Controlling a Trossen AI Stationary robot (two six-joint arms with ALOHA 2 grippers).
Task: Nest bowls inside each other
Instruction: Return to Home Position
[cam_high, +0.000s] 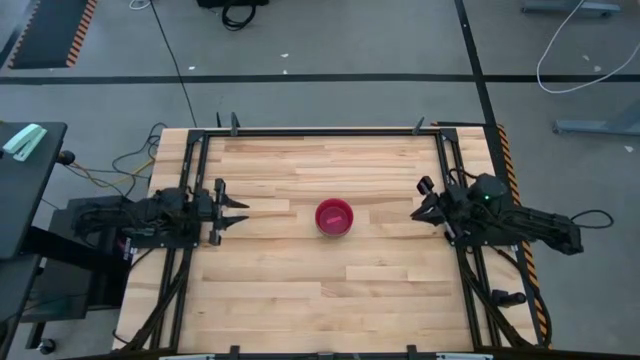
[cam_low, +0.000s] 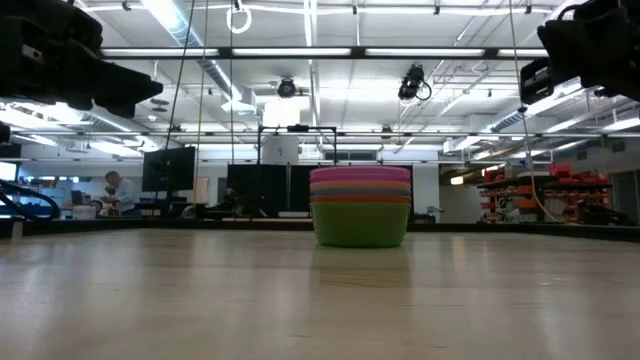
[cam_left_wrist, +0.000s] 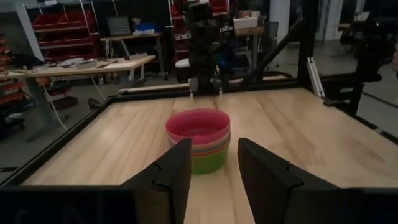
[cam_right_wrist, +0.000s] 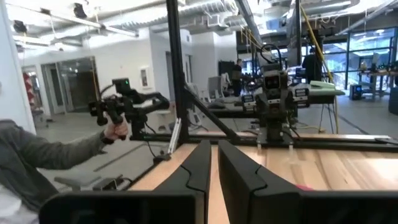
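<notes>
Several bowls (cam_high: 334, 216) stand nested in one stack at the middle of the wooden table (cam_high: 330, 300), resting on the green bottom bowl (cam_low: 360, 225). The pink-red bowl (cam_left_wrist: 198, 124) is on top, with purple, teal and orange rims showing between them in the low view. My left gripper (cam_high: 243, 212) hovers at the table's left edge, pointing level at the stack, open with nothing between its fingers (cam_left_wrist: 177, 171). At the table's right edge, my right gripper (cam_high: 416, 213) is shut and empty (cam_right_wrist: 214, 171). Both are well clear of the stack.
A black metal frame (cam_high: 320, 131) runs around the table's far and side edges. In the right wrist view, a person's sleeve and hand (cam_right_wrist: 115, 130) hold a control handle beyond the table. Bare wood lies all around the stack.
</notes>
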